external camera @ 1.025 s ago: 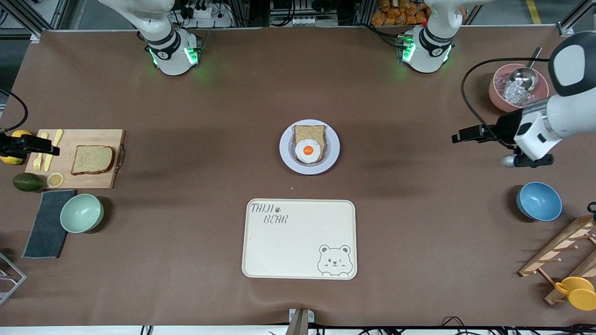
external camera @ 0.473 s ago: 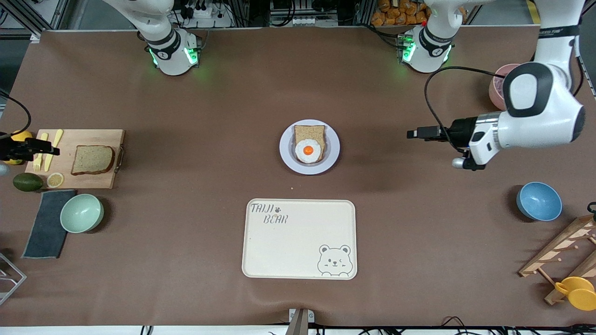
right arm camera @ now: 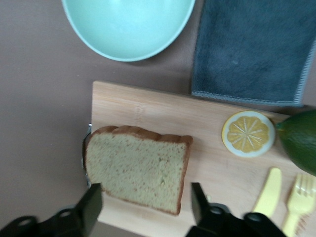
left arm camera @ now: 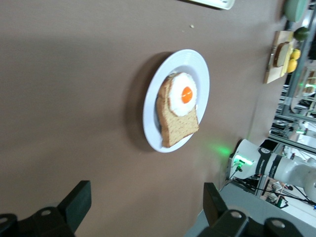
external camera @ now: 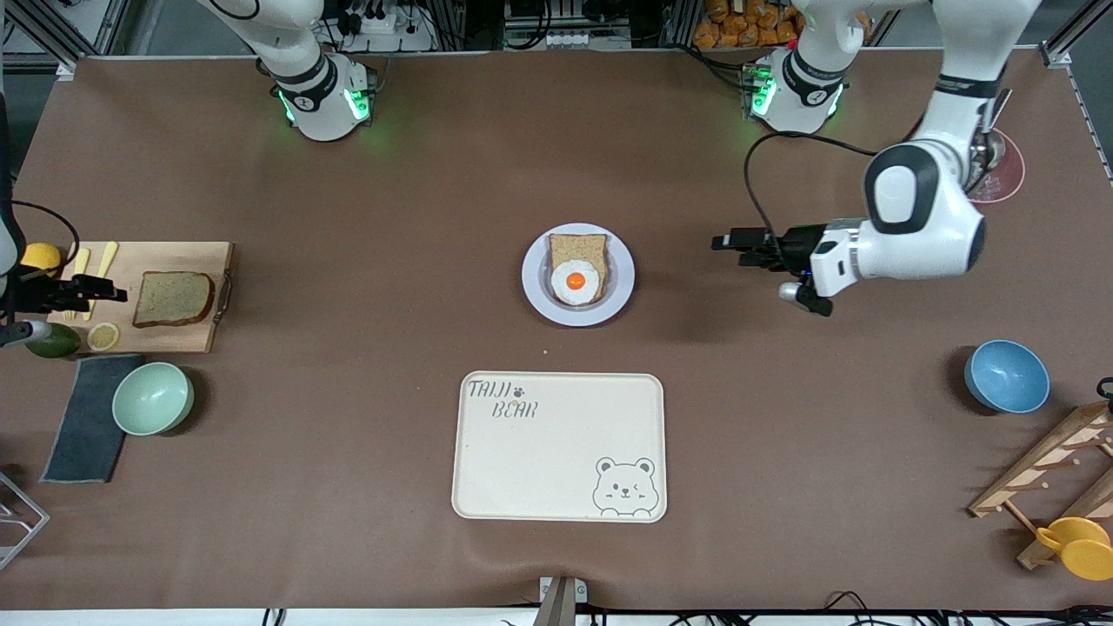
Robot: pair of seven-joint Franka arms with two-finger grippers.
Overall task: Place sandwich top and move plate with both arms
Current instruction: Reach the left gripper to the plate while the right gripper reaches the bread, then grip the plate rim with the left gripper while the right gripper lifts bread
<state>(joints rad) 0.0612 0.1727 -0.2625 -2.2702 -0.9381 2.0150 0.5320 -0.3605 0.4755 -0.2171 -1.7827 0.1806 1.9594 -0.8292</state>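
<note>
The sandwich top (external camera: 172,298), a plain brown speckled slice, lies flat on a wooden cutting board (external camera: 187,339) at the right arm's end of the table. My right gripper (external camera: 109,291) hovers open over the board beside the slice. In the right wrist view the sandwich top (right arm camera: 136,165) has one edge between the spread fingers of the right gripper (right arm camera: 145,207), untouched. The lavender-grey plate (external camera: 535,291) sits mid-table bearing a bread slice with a fried egg (external camera: 576,280). My left gripper (external camera: 720,243) hangs open over bare table beside the plate; its wrist view shows the plate (left arm camera: 150,113) ahead of the left gripper (left arm camera: 146,202).
A cream bear-printed tray (external camera: 556,448) lies nearer the front camera than the plate. A mint bowl (external camera: 152,398) and a grey cloth (external camera: 87,417) sit by the board, with a lemon slice (right arm camera: 248,134), an avocado (external camera: 50,341) and yellow cutlery (external camera: 106,256). A blue bowl (external camera: 1006,376) and a wooden rack (external camera: 1043,478) stand at the left arm's end.
The left arm has swung in from its end of the table, bringing its gripper close to the plate. The right gripper has edged toward the plain slice.
</note>
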